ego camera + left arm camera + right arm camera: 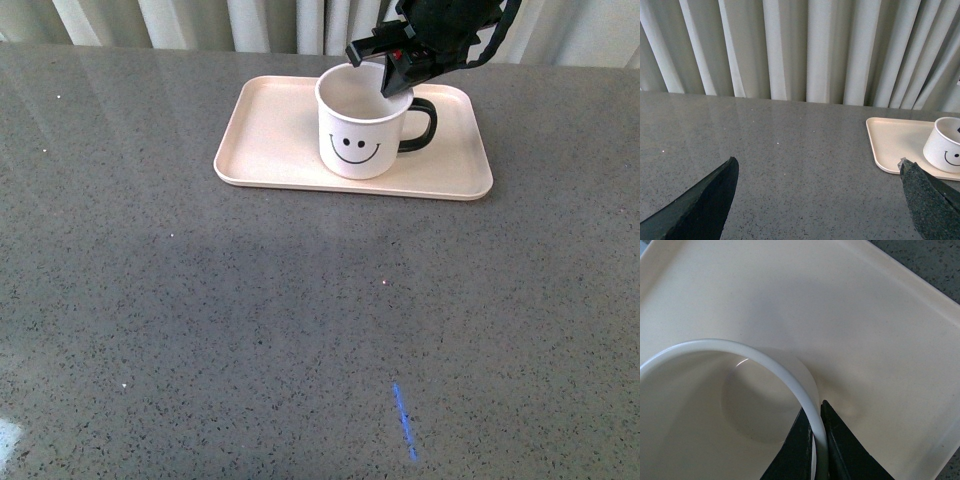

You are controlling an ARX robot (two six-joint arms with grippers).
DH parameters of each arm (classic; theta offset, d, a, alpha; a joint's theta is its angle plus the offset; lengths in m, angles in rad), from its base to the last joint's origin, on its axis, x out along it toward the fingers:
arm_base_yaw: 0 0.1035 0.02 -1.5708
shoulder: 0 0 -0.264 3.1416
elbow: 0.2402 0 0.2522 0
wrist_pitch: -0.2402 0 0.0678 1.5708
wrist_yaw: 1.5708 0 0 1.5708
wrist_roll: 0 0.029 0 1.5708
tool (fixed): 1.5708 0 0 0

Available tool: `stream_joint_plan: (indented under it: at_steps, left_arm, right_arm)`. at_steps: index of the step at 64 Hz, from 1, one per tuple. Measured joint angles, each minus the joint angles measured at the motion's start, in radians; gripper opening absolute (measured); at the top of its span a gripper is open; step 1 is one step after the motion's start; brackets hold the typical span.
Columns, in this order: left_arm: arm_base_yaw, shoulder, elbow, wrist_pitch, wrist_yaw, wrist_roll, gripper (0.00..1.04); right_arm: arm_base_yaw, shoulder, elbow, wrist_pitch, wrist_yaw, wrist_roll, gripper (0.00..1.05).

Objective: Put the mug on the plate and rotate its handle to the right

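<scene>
left pincer [817, 161]: hanging released out on the left over bare surface [200, 330], jaws spread wide with nothing between them, so it's sitting this one out

plate [270, 120]: lying toward the far edge of the surface, long side facing the robot, curtain [790, 50] hanging right behind it

mug [355, 135]: sitting on the plate a bit right of its middle, smiley facing the robot. Probably resting flat, but I can't really tell from these angles whether the base is fully down

handle [425, 125]: sticking out to the right, tilting slightly toward the back

right pincer [395, 75]: coming in from above and clamping the mug's rim on the far right side, one finger inside the wall and one outside, just beside the handle's root

step: looks to me like the placing is done and the turning is wrapping up, since the handle is already pointing right

next move: I'm guessing it's calling for opening the jaws and lifting straight up, so the inside finger isn't dragging the rim and tipping or spinning the mug

edges and room: there's plenty of bare plate left of the mug. The right side is tighter, with the handle reaching toward the right rim but not touching it. Wide open surface in front, and the curtain is crowding the back.
</scene>
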Motion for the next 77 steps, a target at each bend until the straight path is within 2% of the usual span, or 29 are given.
stream_joint_plan:
  at_steps: [52, 71, 77]
  left_arm:
    - [0.0, 0.0, 0.0, 0.0, 0.0, 0.0, 0.96]
    - [0.0, 0.0, 0.0, 0.0, 0.0, 0.0, 0.96]
    - [0.0, 0.0, 0.0, 0.0, 0.0, 0.0, 0.96]
  right_arm:
    - [0.0, 0.006, 0.001, 0.032, 0.007, -0.034, 0.02]
    - [0.001, 0.006, 0.0, 0.037, 0.011, -0.056, 0.47]
    - [0.001, 0.006, 0.0, 0.037, 0.003, -0.058, 0.66]
